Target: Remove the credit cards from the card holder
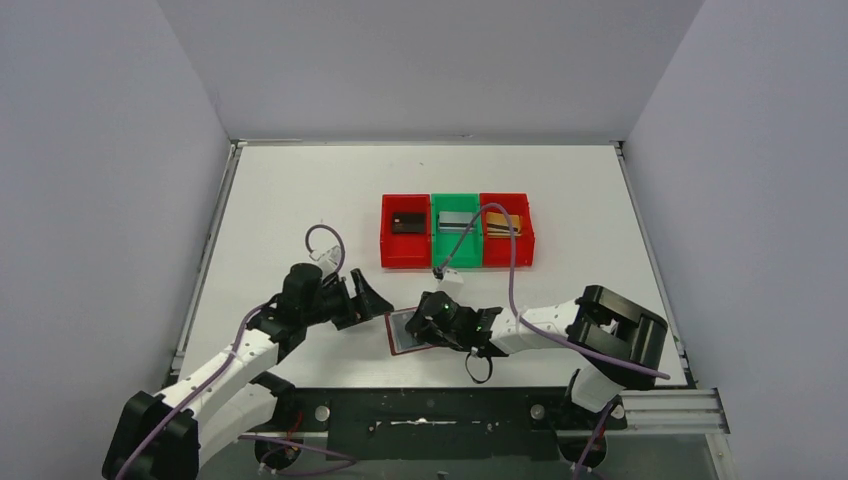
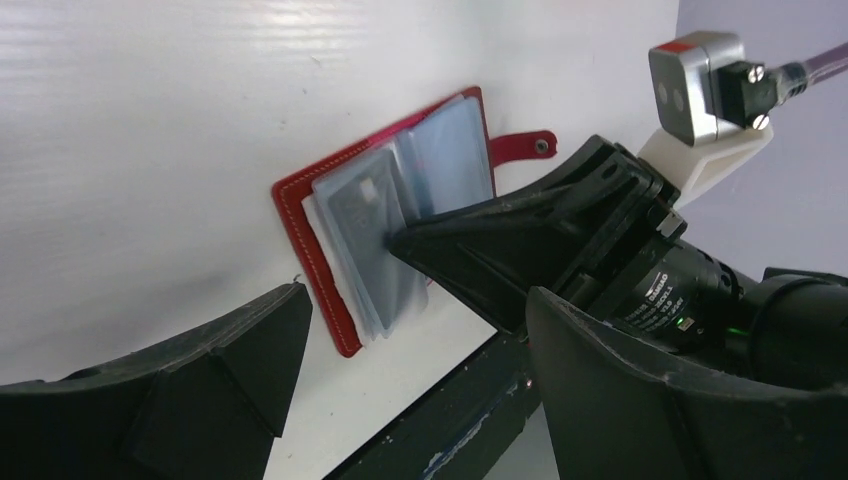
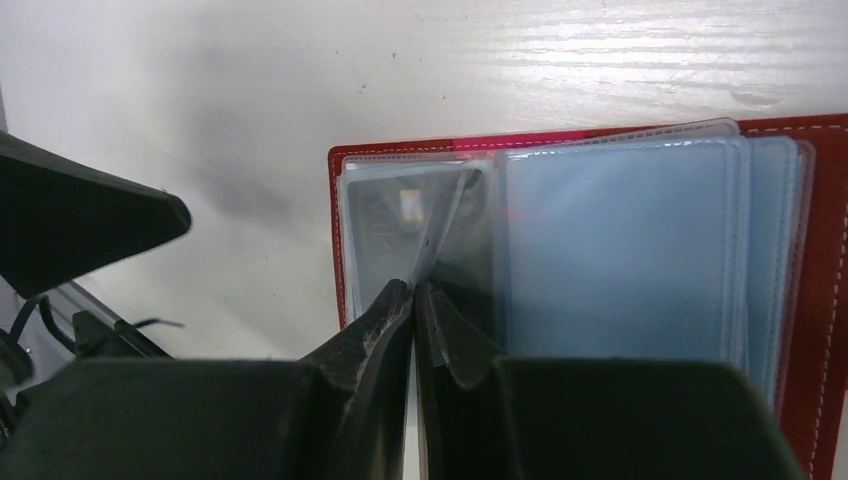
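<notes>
Card-pulling step: right gripper [image 3: 413,295] pinches a clear sleeve [image 3: 465,230] of the card holder [image 3: 822,330], left gripper [image 1: 375,300] jaws spread nearby, next probably nipping the sleeved card [image 3: 380,215] by its edge.

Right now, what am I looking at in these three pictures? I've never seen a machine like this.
This is a robot: a left arm and a right arm bolted to a white table, each ending in a two-fingered hand. The wide picture comes from a fixed camera above and behind them. The other two come from a camera on each wrist, so the dark shapes low in those are that arm's own fingers.

On the table lies an open red card holder with clear sleeves. Farther back stand three bins, red, green and red, with cards inside.

The right hand is shut and seems to pinch the edge of one sleeve. The left hand is open beside the holder, holding nothing.
</notes>
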You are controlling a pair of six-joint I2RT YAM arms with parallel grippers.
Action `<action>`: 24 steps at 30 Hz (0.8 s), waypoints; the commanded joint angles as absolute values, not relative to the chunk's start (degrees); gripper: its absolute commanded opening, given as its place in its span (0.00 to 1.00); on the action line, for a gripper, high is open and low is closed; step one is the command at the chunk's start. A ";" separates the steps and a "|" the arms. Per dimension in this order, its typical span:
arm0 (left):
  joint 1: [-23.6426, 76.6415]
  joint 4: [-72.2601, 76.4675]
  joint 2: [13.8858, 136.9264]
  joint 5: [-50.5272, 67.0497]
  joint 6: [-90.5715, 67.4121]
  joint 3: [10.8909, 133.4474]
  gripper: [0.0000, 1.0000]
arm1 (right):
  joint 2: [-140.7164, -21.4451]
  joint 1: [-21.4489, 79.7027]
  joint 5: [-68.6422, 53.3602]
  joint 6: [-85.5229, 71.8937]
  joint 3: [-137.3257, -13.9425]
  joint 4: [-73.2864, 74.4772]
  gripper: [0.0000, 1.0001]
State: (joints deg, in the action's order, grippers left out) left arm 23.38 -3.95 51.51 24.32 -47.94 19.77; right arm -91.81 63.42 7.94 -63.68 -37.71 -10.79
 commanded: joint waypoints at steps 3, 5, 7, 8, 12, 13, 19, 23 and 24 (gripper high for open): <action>30.03 4.66 54.36 21.37 -51.88 20.84 0.78 | -86.93 62.61 7.21 -64.51 -34.29 -20.89 0.08; 30.74 4.84 54.70 20.41 -52.60 20.79 0.78 | -86.08 62.41 7.33 -64.60 -33.17 -22.23 0.08; 31.20 6.10 55.34 20.09 -53.59 20.30 0.78 | -85.64 62.04 7.27 -64.95 -31.75 -23.76 0.09; 31.34 6.93 55.97 20.23 -54.07 20.10 0.77 | -85.57 61.75 6.98 -65.20 -31.30 -24.96 0.09; 32.93 9.72 59.50 20.48 -55.33 20.35 0.73 | -86.13 60.79 5.61 -66.23 -29.52 -27.79 0.09; 33.33 10.02 60.52 20.48 -55.49 20.65 0.71 | -86.24 60.71 5.48 -66.48 -29.20 -28.33 0.09; 35.86 12.64 63.76 19.69 -56.46 21.14 0.63 | -85.49 60.09 5.53 -67.22 -27.39 -30.06 0.09; 36.92 15.44 65.44 19.86 -57.67 20.92 0.59 | -85.02 59.88 5.36 -67.67 -26.23 -31.17 0.10; 37.22 16.06 65.80 19.86 -57.86 20.92 0.59 | -84.99 59.92 5.36 -67.82 -26.12 -31.34 0.10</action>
